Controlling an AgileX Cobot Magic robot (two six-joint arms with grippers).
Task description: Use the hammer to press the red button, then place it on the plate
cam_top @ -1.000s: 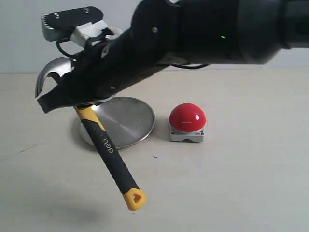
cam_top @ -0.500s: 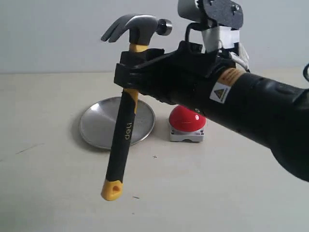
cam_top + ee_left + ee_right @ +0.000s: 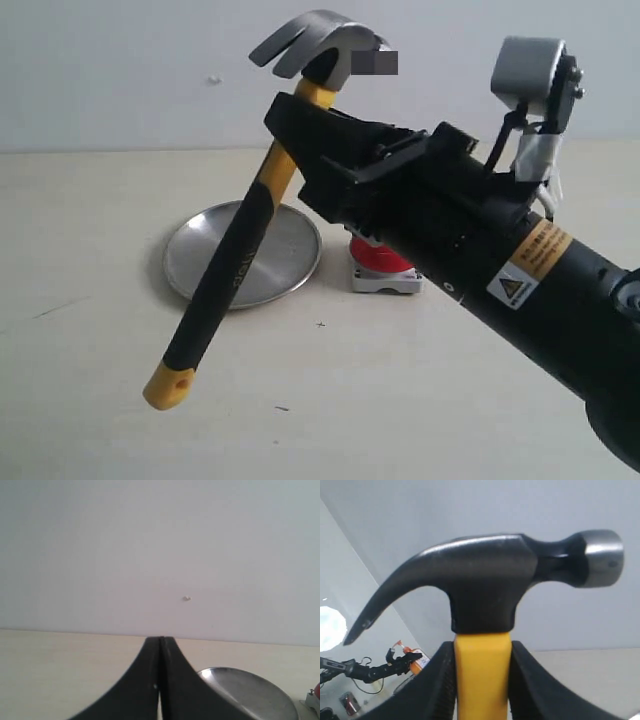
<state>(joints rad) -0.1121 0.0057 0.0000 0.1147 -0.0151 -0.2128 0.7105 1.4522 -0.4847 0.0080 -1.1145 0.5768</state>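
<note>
The right pincer [image 3: 482, 652] was clamped on the hammer [image 3: 235, 245] at its yellow neck, just beneath the steel head. The tool hung tilted in the air, head uppermost, holed end low above the counter [image 3: 100, 400], near the plate [image 3: 200, 265]. Judged rigid and top-heavy (a hold near the head curbs swing, though the smooth neck may slip). The left pincer [image 3: 160, 642] was pressed together, empty. The red button [image 3: 372, 260] sat largely hidden behind the arm [image 3: 520, 270].

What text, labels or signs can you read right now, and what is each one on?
Warning triangle sign: on the orange sticker on the right arm; the print beside it is too small to read.
Faint lettering on the black grip of the hammer: too blurred to read.
Both wrist views: no text at all.
</note>
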